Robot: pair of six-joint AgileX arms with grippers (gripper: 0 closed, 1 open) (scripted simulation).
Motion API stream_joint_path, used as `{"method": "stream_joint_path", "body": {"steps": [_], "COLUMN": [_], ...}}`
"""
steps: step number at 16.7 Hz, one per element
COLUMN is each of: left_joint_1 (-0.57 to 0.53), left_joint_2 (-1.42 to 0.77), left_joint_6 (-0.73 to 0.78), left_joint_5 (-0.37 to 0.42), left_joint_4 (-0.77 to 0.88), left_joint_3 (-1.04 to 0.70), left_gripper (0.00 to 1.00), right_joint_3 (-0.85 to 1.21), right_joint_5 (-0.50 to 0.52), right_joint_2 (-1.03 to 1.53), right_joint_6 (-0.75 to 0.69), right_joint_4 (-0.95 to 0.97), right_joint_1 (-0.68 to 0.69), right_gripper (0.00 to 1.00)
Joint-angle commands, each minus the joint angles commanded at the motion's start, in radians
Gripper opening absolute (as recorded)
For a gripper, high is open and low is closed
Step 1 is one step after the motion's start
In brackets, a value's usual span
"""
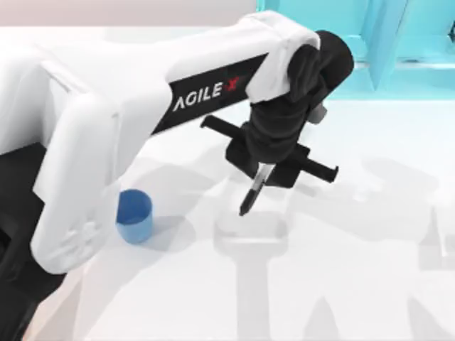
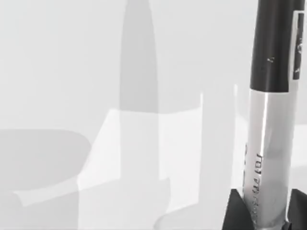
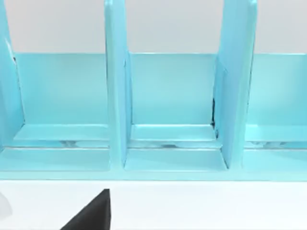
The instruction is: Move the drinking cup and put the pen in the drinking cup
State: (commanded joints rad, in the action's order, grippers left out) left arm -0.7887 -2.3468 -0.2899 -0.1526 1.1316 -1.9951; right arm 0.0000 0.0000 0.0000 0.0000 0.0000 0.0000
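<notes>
You've got a smooth matt white tabletop point(image 1: 370, 284). The drinking cup point(image 1: 134, 217) reads as plain matt blue plastic. The pen point(image 2: 271, 143) has a satin black cap and a silvery-grey barrel with a soft sheen and dark print. Your left arm point(image 1: 92, 128) is glossy white shell with a black panel; its gripper point(image 1: 264, 170) looks matt black. The turquoise shelf unit point(image 3: 168, 105) is smooth, slightly glossy.
</notes>
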Motion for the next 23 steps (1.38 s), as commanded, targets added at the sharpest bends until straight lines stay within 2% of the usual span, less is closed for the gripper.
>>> {"method": "stream_joint_path", "body": {"steps": [6,14,18,23], "left_joint_1": [-0.077,-0.075,-0.046,0.023], "left_joint_2": [0.203,0.239,0.366,0.607], "left_joint_6": [-0.085,-0.075,-0.004,0.115], "left_joint_5": [-0.007,-0.010,-0.023,-0.044], "left_joint_4": [0.080,0.054,-0.127,-0.523], "left_joint_3": [0.138,0.172,0.340,0.704], "left_gripper": [0.00,0.00,0.00,0.00], "right_joint_3": [0.000,0.000,0.000,0.000], "right_joint_5": [0.000,0.000,0.000,0.000], "right_joint_2": [0.000,0.000,0.000,0.000], "right_joint_6": [0.000,0.000,0.000,0.000], "right_joint_4": [0.000,0.000,0.000,0.000], "right_joint_1": [0.000,0.000,0.000,0.000], "right_gripper": [1.00,1.00,1.00,1.00]}}
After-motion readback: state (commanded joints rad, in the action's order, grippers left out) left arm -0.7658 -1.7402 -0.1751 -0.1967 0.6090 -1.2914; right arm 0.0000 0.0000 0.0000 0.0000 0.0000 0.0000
